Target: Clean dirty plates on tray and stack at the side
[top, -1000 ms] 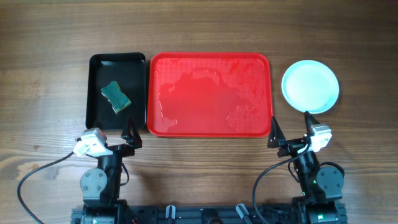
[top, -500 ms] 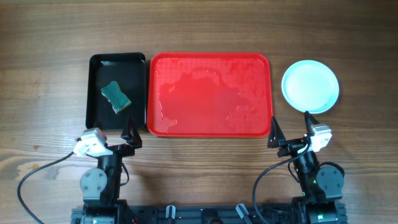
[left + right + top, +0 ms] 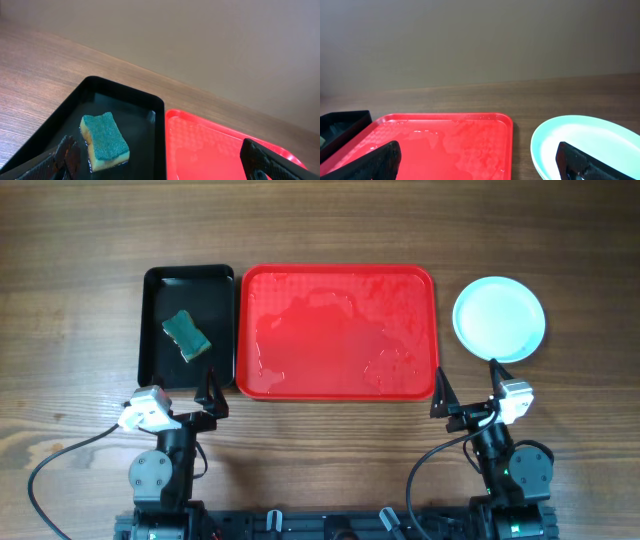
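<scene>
Tray [image 3: 337, 272], red and rectangular with rounded corners, flat on the wooden desk [image 3: 80, 300]. Carries a glossy wet film and scattered droplets over its floor, thickest toward the far edge and the near right corner.

Just right of the tray, apart from its rim: pale aqua plate [image 3: 499, 319], round and shallow, flat on the desk, surface clean with no smear showing. Cannot tell whether more plates lie under it.

Hard against the tray's left rim, side by side with it: smaller black tray [image 3: 150, 330]. Holds a sponge [image 3: 187, 337], green on top and yellow beneath, lying at a slant near its middle.

Off the tray's near left corner: left fingers [image 3: 210, 388], spread wide, holding nothing, one dark tip over the near right corner of the black tray. From the left wrist view, sponge and both trays framed between the two tips.

Off the tray's near right corner: right fingers [image 3: 441, 393], likewise spread wide and empty, one tip beside that corner, the other just short of the plate's near edge.
</scene>
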